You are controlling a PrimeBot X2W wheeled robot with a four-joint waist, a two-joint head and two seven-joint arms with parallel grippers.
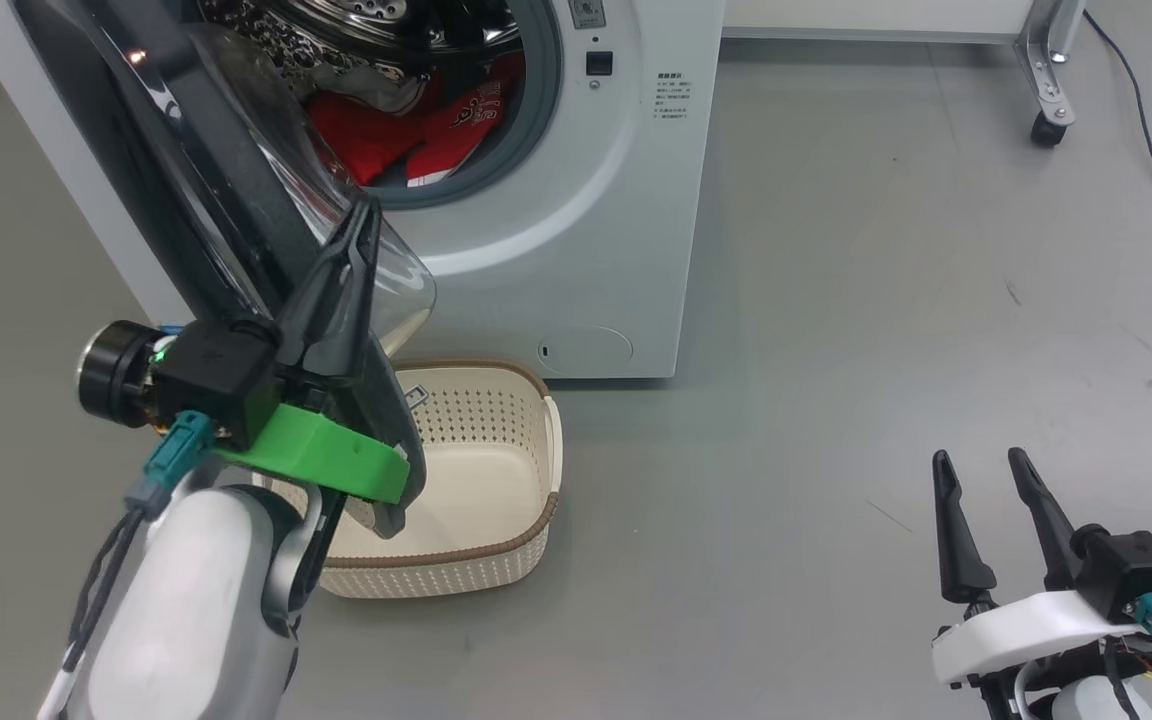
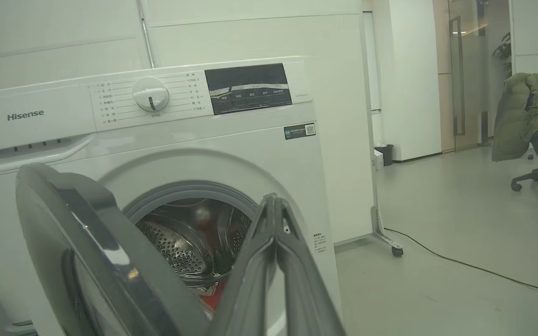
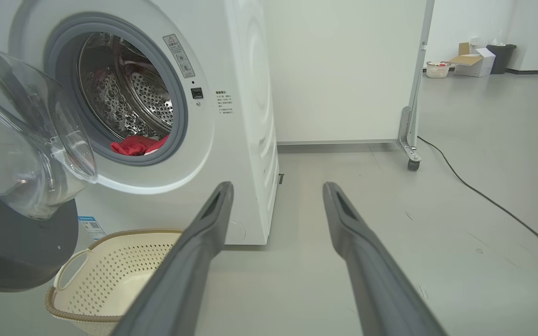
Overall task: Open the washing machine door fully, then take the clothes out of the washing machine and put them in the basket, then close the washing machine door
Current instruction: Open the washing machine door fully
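Right, I see the washing machine (image 1: 616, 200), its door (image 1: 196, 180) swung open above the basket (image 1: 536, 520), red clothes (image 1: 416, 130) in the drum (image 1: 386, 15); my left gripper (image 1: 361, 225) is pinched together beside the door, my right gripper (image 1: 981, 462) spread apart.

The brand name Hisense is showing in grey letters on the upper left panel of the washing machine (image 2: 231, 149). The small label (image 2: 299, 131) and the dial markings (image 2: 110, 100) are showing too small to read.

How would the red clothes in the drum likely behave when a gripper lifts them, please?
The clothes lie crumpled, so probably floppy and light, sagging from one pinch. They may drag on the grey door seal coming out.
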